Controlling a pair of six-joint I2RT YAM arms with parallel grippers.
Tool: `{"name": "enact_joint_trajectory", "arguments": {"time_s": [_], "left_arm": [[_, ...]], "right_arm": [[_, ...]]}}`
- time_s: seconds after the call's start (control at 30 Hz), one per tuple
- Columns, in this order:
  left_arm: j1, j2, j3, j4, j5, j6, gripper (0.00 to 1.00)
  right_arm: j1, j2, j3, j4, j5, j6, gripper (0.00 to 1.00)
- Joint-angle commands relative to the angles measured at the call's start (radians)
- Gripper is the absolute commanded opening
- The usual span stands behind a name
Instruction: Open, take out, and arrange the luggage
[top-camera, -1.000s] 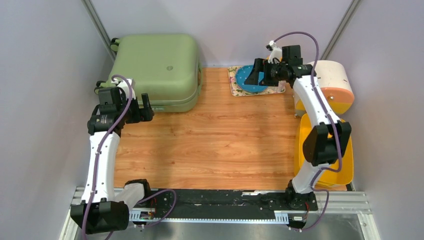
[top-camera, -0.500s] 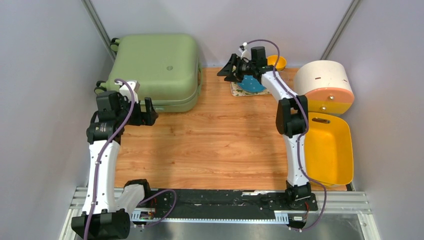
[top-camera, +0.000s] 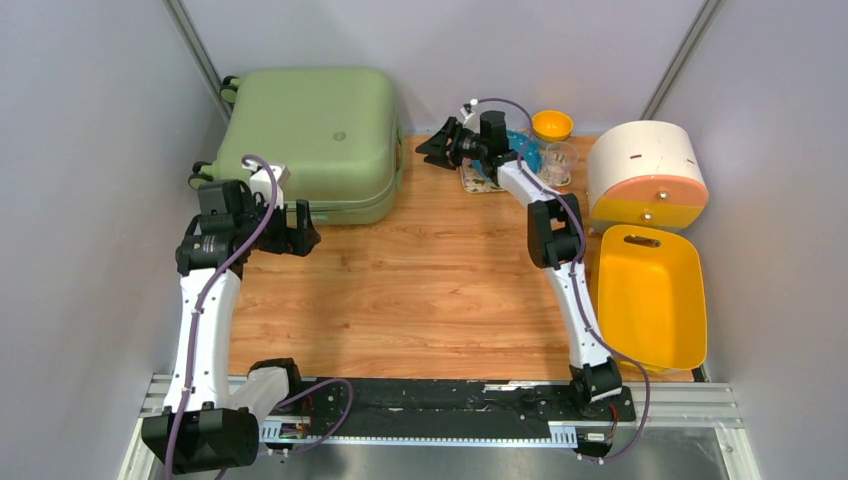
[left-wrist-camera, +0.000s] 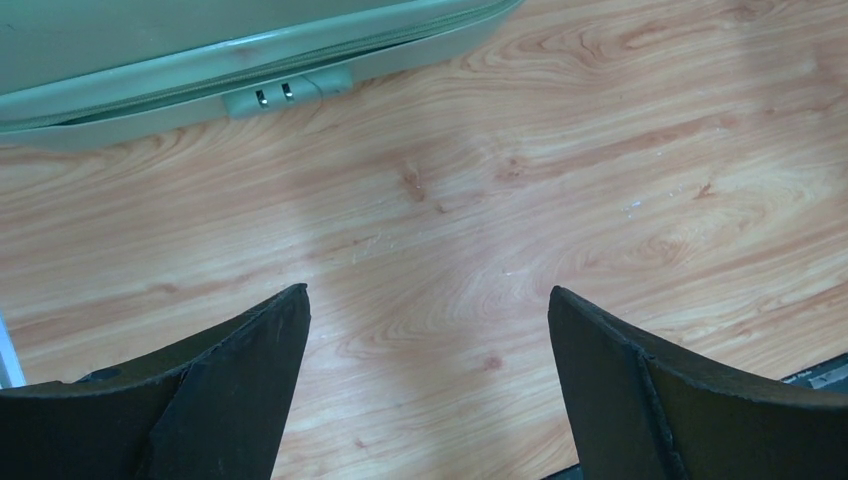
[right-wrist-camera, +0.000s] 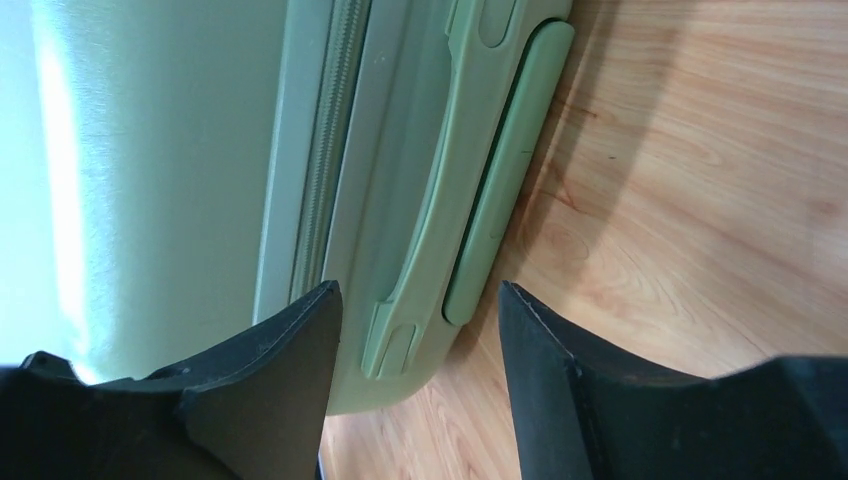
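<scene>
Luggage (top-camera: 305, 140) lies flat and shut at the far left of the table (top-camera: 430, 290), lid up, wheels toward the far-left corner.

Top view: left gripper (top-camera: 303, 228) hangs just off the case's near edge, jaws at full spread, nothing held. Right gripper (top-camera: 432, 150) reaches across to the case's right side, jaws part open, empty. Step in hand, prob.: start of the opening. The case looks closed and nothing is out yet. Far right sit a bowl (top-camera: 552, 125), a glass (top-camera: 558, 160) and a round box (top-camera: 648, 170), w/ a yellow tray (top-camera: 650, 300) nearer on the right. Wood-grain top, plain grey walls on 3 sides, metal rail (top-camera: 450, 400) along the near edge.

Left wrist view: left gripper (left-wrist-camera: 425, 300) is over bare table (left-wrist-camera: 600, 150), fingers well apart. The luggage (left-wrist-camera: 200, 50) edge is ahead, w/ two empty slots in a small lock block. Nxt move for this arm likely needs a fine pinch on the zip pulls, so line up low and square.

Right wrist view: right gripper (right-wrist-camera: 417, 290) is still short of the side handle (right-wrist-camera: 425, 215) of the luggage (right-wrist-camera: 150, 150), w/ the zipper (right-wrist-camera: 325, 150) running alongside. Contact w/ the handle: none yet. Closing on it would steady the case while the zip gets pulled.
</scene>
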Motion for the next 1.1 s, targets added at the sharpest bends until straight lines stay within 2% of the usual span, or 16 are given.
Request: {"name": "enact_joint_trajectory", "arguments": {"time_s": [0.0, 0.23, 0.4, 0.77, 0.87, 0.97, 1.07], "left_arm": [[0.002, -0.012, 0.046, -0.044, 0.024, 0.047, 0.97], [0.003, -0.018, 0.046, -0.064, 0.022, 0.044, 0.97], [0.003, -0.014, 0.049, -0.078, 0.039, 0.044, 0.97], [0.003, -0.008, 0.033, -0.113, 0.021, 0.092, 0.96], [0.003, -0.003, 0.038, -0.113, 0.002, 0.090, 0.96], [0.003, 0.000, 0.035, -0.092, -0.039, 0.046, 0.96], [0.003, -0.009, 0.027, -0.060, -0.058, 0.014, 0.96]], "right_arm": [[0.055, 0.087, 0.110, 0.127, 0.027, 0.068, 0.62], [0.124, 0.163, 0.184, 0.161, 0.089, 0.100, 0.62], [0.132, 0.182, 0.191, 0.169, 0.138, 0.126, 0.53], [0.137, 0.246, 0.224, 0.233, 0.121, 0.232, 0.49], [0.137, 0.242, 0.199, 0.260, 0.095, 0.271, 0.37], [0.129, 0.199, 0.150, 0.297, 0.040, 0.302, 0.00], [0.115, 0.136, 0.067, 0.319, 0.001, 0.328, 0.00]]}}
